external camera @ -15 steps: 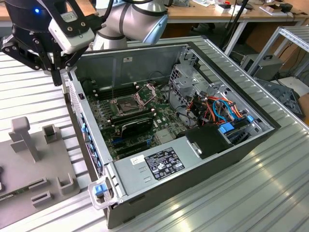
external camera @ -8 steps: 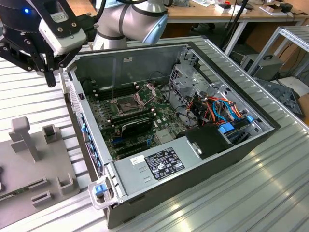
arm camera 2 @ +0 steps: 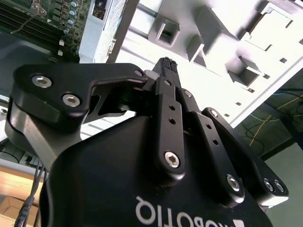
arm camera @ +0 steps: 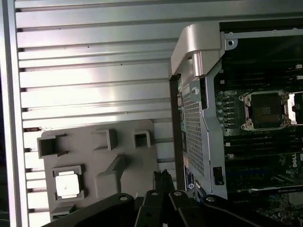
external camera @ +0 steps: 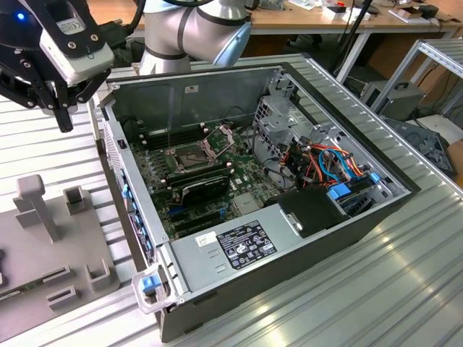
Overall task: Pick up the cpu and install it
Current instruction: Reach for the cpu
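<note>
Cpu (arm camera: 66, 183) lies flat in a recess of the grey tray (arm camera: 90, 153), on a ribbed metal table (arm camera: 94, 71) beside the open case (external camera: 289, 282), whose socket (arm camera: 265, 109) stands open. A bench (external camera: 304, 20) stands behind. The arm (external camera: 195, 29) holds the gripper (arm camera: 162, 176) above the tray, fingers together, empty.

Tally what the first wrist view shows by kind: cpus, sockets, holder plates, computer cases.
cpu: 1
motherboard socket: 1
grey holder plate: 1
computer case: 1
Total: 4
</note>
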